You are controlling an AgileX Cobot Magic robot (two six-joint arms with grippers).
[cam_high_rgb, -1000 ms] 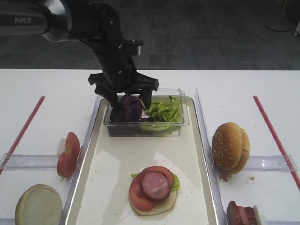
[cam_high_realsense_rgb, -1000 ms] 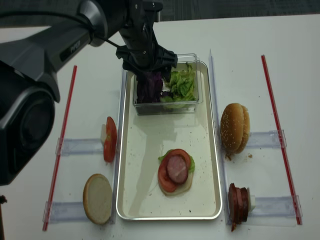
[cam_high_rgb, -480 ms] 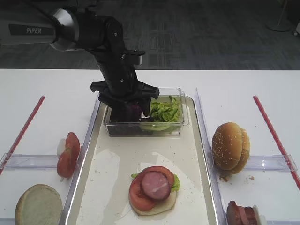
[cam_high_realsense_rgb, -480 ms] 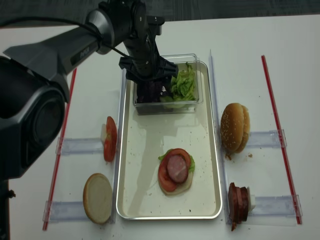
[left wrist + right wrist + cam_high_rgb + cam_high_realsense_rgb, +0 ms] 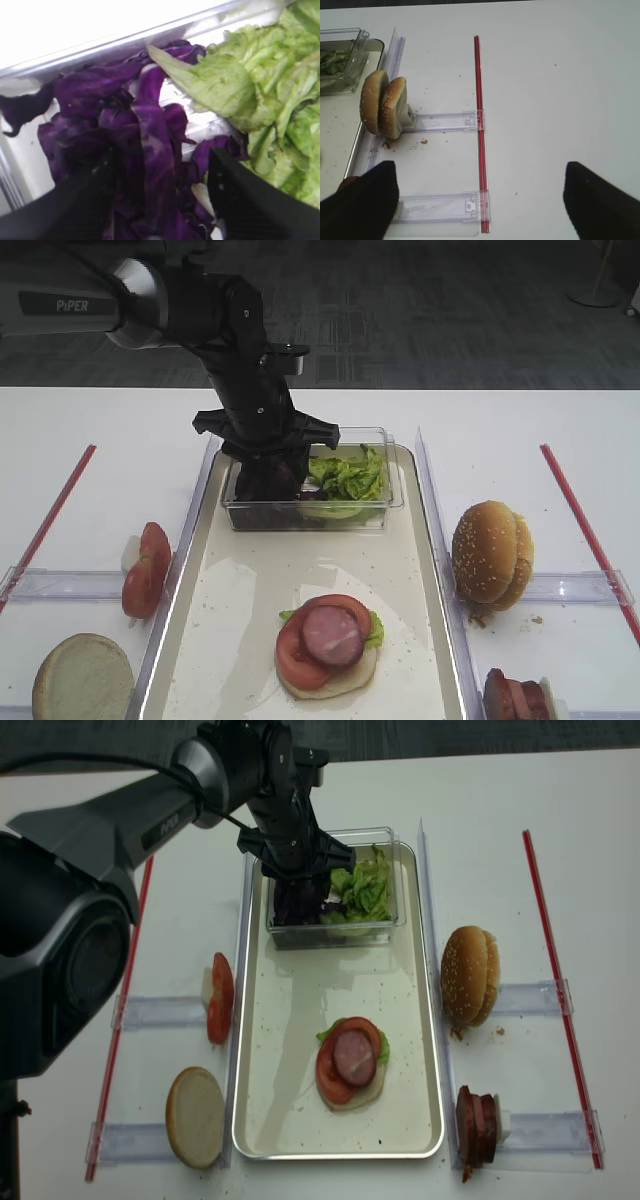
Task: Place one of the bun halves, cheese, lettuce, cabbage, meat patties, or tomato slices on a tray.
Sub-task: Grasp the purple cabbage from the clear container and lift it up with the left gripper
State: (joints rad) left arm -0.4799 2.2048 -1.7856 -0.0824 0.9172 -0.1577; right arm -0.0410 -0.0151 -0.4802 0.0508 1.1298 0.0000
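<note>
Purple cabbage [image 5: 268, 480] sits in the clear box [image 5: 375, 510] at the far end of the tray [image 5: 190, 570], and the left gripper [image 5: 270, 465] is down inside it. From the high view I cannot tell if it has pinched a leaf. To do this well, it should squeeze just one leaf and lift slowly.

From the right wrist, two bun halves [image 5: 382, 102] stand on a rack [image 5: 445, 120]. The right gripper [image 5: 477, 200] is spread wide with nothing in it.

From the left wrist, dark fingers [image 5: 85, 200] sit on both sides of a purple leaf, next to the lettuce [image 5: 260, 90]; I cannot tell if they grip.

From the other high view I count one pale bun [image 5: 195, 1117], two tomato slices [image 5: 220, 998] standing, some patties [image 5: 478, 1128], and one stack [image 5: 352, 1062] on the tray.
</note>
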